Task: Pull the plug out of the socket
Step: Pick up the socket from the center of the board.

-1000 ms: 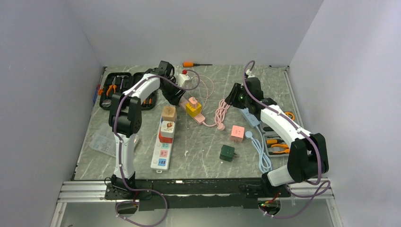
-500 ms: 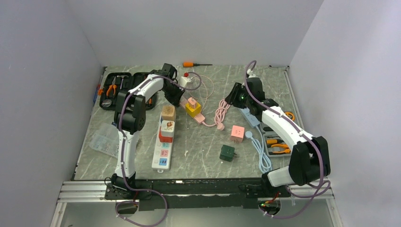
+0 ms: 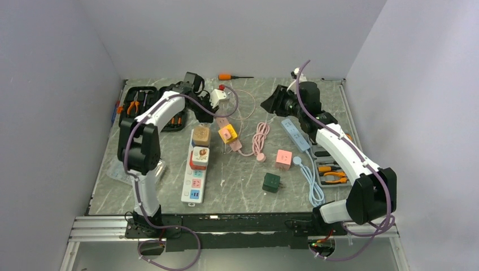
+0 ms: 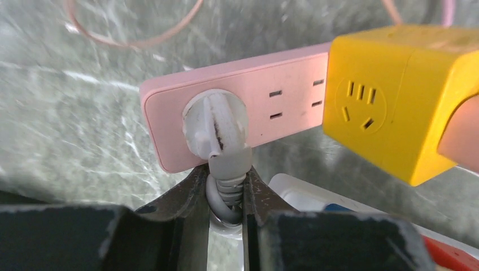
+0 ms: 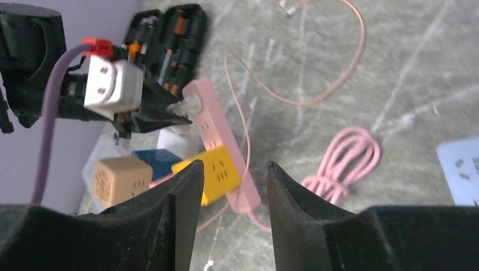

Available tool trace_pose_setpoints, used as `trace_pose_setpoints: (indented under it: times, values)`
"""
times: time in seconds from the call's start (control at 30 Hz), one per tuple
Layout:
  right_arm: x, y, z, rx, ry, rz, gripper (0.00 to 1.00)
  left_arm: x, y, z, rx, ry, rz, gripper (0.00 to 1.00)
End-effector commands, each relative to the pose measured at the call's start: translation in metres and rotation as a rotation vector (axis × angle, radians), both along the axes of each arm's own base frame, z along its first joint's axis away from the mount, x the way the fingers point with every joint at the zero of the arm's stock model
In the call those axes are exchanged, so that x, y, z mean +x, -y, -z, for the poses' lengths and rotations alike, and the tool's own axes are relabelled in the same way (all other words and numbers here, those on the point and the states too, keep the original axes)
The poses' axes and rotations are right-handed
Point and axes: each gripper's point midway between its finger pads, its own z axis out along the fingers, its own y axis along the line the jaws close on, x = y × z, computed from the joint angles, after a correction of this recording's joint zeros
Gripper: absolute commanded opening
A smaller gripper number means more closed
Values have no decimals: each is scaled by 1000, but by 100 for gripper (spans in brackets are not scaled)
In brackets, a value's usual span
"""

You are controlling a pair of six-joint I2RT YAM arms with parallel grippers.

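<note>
Left claw (image 4: 225, 176) clenched, right claw (image 5: 234, 166) parted.

No legible text, brand or number in any view. On pink power strip (image 4: 282, 107), grey plug (image 4: 217, 121), yellow cube adapter (image 4: 390, 96): nothing readable.

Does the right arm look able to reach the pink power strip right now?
Probably yes: the right gripper hovers open facing the pink power strip, nothing between them, and the stretch between the white plug and the yellow adapter is bare.
</note>
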Motion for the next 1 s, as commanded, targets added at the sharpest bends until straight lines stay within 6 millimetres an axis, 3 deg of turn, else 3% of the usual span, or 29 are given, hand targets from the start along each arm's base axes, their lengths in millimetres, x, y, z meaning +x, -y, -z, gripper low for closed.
trace_pose_setpoints:
  times: [0.0, 0.2, 0.33, 0.57, 0.7, 0.97]
  values:
    - [8, -27, -68, 86, 192, -144, 48, -24, 45, -111, -178, 251, 255, 0]
    - [-1, -37, -96, 135, 282, -218, 50, -42, 60, -137, -203, 275, 308, 0]
    - [-12, -49, -95, 114, 301, -275, 53, -49, 64, -147, -233, 288, 303, 0]
    - [-32, -88, -45, 142, 202, -409, 67, -61, 64, -147, -270, 301, 298, 0]
    - [-36, -114, -19, 105, 167, -441, 69, -70, 65, -155, -297, 285, 312, 0]
    - [-28, -130, 4, 86, 156, -482, 70, -90, 66, -179, -345, 282, 363, 0]
